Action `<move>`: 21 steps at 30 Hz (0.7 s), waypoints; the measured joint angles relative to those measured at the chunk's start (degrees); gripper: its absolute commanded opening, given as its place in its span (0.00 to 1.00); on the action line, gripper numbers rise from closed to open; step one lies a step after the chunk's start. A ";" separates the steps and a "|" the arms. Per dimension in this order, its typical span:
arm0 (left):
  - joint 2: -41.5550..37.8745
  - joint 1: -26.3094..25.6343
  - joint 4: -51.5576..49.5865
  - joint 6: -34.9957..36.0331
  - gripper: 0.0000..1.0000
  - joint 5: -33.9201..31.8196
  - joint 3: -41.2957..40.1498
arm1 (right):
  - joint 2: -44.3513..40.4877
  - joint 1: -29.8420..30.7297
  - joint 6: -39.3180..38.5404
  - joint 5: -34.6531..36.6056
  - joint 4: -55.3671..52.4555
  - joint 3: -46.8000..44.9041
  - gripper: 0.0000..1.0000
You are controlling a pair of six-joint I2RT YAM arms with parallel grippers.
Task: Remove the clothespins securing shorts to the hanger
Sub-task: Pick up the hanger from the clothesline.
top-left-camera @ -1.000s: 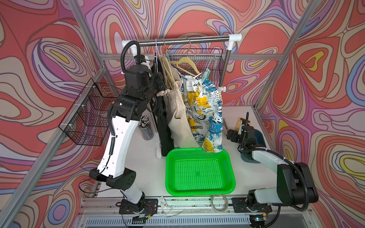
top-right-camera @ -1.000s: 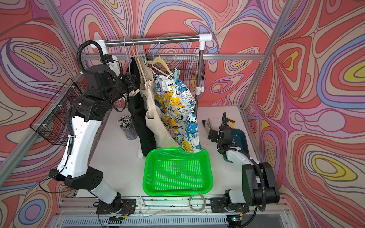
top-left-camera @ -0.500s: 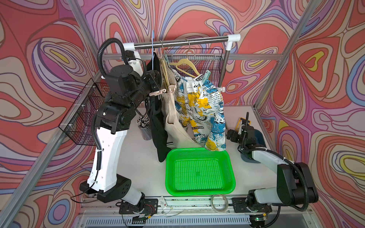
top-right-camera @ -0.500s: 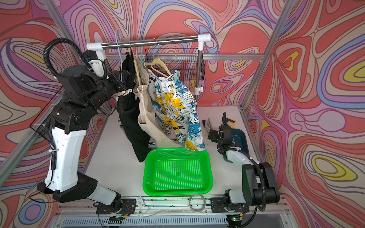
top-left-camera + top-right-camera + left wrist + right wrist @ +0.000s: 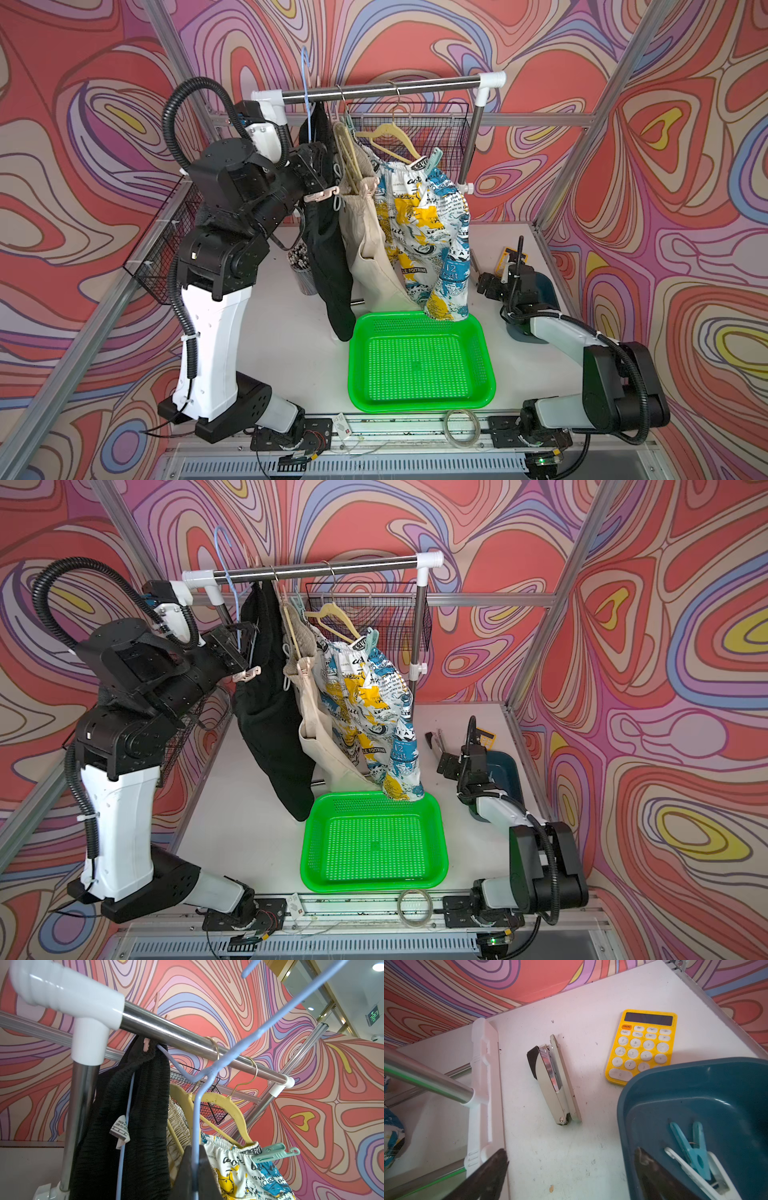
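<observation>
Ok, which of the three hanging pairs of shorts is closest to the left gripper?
The plain black shorts on the blue wire hanger, right beside the left gripper; the beige shorts and the newspaper-print shorts hang farther from it.

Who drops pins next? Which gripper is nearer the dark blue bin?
Right. The right gripper hovers low at the edge of the dark blue bin; the left gripper is up by the black shorts, across the table.

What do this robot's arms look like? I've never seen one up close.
Each arm has smooth white shells joined by chunky black round joints. A ribbed black hose loops above the left arm, and a similar one curls round the elbow of the right arm. The right gripper has two dark, tapered fingers.
</observation>
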 measured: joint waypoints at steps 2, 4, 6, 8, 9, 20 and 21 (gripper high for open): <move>-1.05 0.00 -0.94 -0.85 0.00 0.50 0.00 | 0.00 0.00 0.00 0.00 0.00 0.00 0.98; -2.10 0.00 -1.70 -1.36 0.00 0.94 0.00 | 0.00 0.00 0.00 0.00 0.00 0.00 0.98; -3.61 0.00 -2.29 -1.97 0.00 1.49 -0.57 | 0.00 0.00 0.00 0.00 0.00 0.00 0.98; -5.46 0.00 -2.71 -2.60 0.00 2.10 -2.05 | 0.00 0.00 0.00 0.00 -0.02 0.00 0.98; -6.21 0.00 -2.93 -2.91 0.00 2.38 -2.62 | 0.00 0.00 0.00 0.00 -0.04 0.00 0.98; -8.52 0.00 -7.04 -4.02 0.00 3.10 -6.69 | 0.00 0.00 0.00 0.00 -0.22 0.00 0.98; -8.76 0.00 -7.34 -4.02 0.00 3.13 -7.48 | 0.00 0.00 0.00 0.00 -0.26 0.00 0.98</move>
